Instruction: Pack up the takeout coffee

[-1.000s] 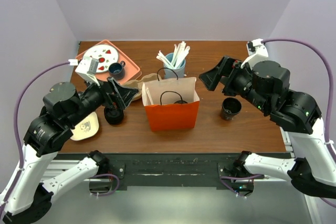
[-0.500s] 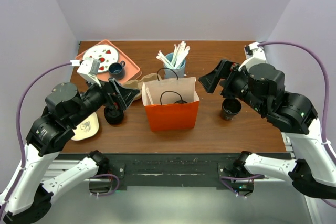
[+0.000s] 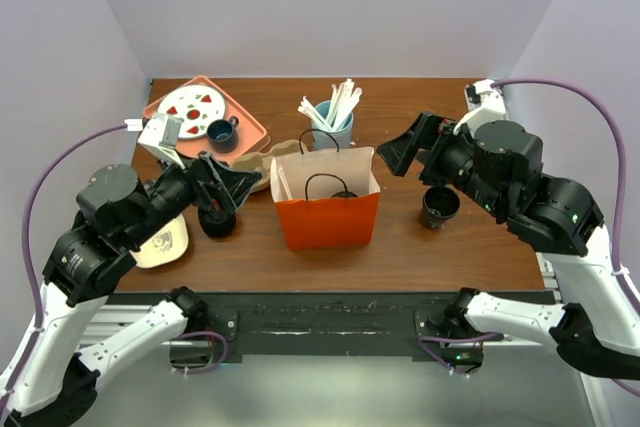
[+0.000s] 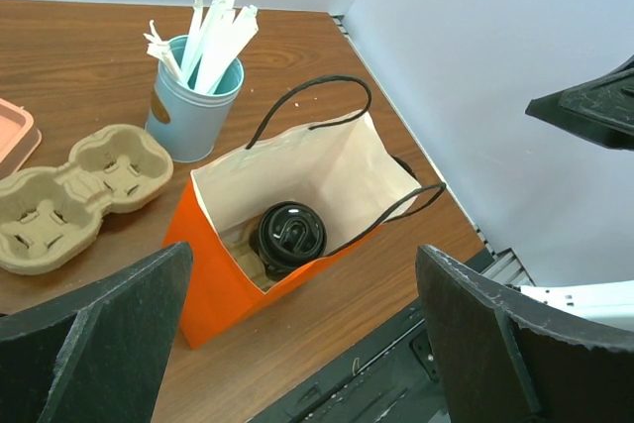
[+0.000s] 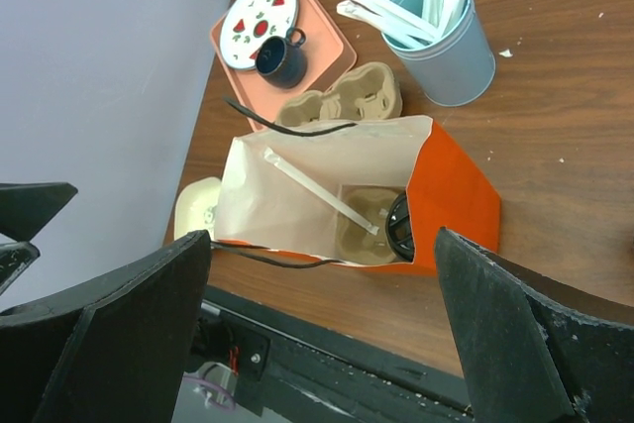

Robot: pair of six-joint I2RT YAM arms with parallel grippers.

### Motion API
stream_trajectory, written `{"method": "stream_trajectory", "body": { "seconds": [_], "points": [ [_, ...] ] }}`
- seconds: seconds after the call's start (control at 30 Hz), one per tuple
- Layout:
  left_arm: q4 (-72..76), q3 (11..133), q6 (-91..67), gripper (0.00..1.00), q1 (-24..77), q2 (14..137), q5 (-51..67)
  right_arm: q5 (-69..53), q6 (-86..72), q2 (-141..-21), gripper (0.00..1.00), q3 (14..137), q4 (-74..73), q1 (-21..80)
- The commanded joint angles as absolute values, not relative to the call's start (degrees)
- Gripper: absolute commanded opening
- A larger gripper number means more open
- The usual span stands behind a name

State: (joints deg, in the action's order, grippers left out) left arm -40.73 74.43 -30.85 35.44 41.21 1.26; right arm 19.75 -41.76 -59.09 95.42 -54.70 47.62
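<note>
Your left gripper (image 3: 240,185) stands spread as wide as it goes and grips nothing; it hangs above the table (image 3: 450,247). Your right gripper (image 3: 400,147) is equally wide apart and empty, also in the air.

Between the two, to the right of the left gripper and to the left of the right one, stands the orange paper bag (image 3: 327,219). It is upright, its mouth is open, its lining is pale, and thin black cord handles loop over the top. In the left wrist view you look straight down into it: a coffee cup (image 4: 290,237) with a glossy black lid sits on the bottom. The right wrist view shows that cup set in a brown cardboard carrier (image 5: 362,225), with a wrapped straw (image 5: 317,188) leaning across the inside.

Just below the left gripper stands a black cup (image 3: 216,220), and to the left of it lies a cream disc (image 3: 165,240). Under the right gripper, on the near side, stands a second black cup (image 3: 440,206), apart from the bag.

Beyond the bag lie an empty pulp carrier (image 4: 74,195) and a blue tin of straws (image 4: 193,96). Farther left is a pink tray (image 5: 337,47) with a plate (image 5: 260,15) and a dark mug (image 5: 280,58).
</note>
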Motion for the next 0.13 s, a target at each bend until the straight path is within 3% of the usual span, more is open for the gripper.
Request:
{"method": "stream_trajectory", "body": {
  "seconds": [0.0, 0.1],
  "points": [
    [-38.14, 74.18, -31.55, 1.00, 35.68, 40.87, 0.79, 19.07, -41.48, -58.27, 0.99, 95.45, -51.94, 47.72],
    [-38.15, 74.27, -31.47, 1.00, 35.68, 40.87, 0.79, 19.51, -41.92, -57.83, 0.99, 95.10, -51.86, 47.64]
  ]
}}
